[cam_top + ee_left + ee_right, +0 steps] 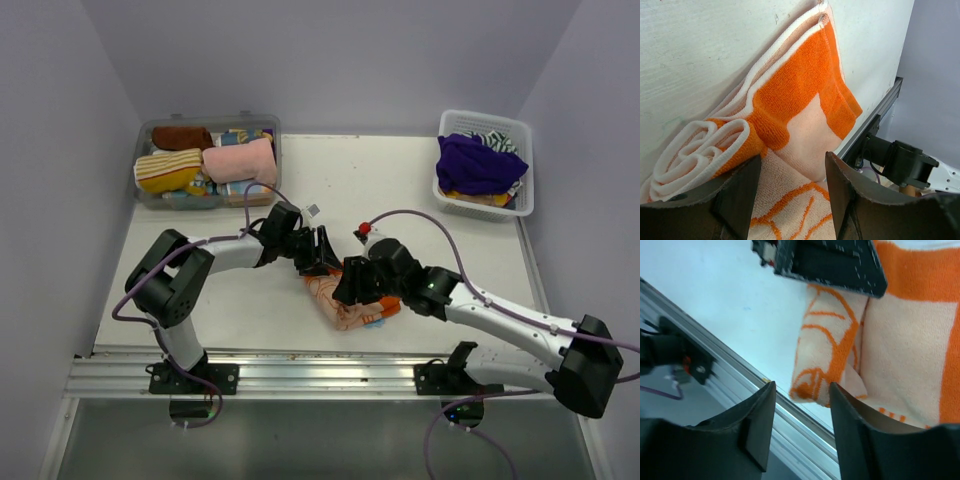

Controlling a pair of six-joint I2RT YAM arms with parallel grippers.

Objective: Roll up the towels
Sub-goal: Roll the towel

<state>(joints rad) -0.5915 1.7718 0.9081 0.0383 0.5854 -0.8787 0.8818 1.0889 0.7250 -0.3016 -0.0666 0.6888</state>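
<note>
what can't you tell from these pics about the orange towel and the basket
- Top view: the orange-and-cream towel lies mostly under the left gripper and right gripper, so its roll is hidden.
- Left wrist view: the roll's near end is cut off by the frame corner and the gripper.
- Right wrist view: the print is blurred and partly behind the left gripper.
- Top view: anything under the purple towel in the white basket is covered.
</note>
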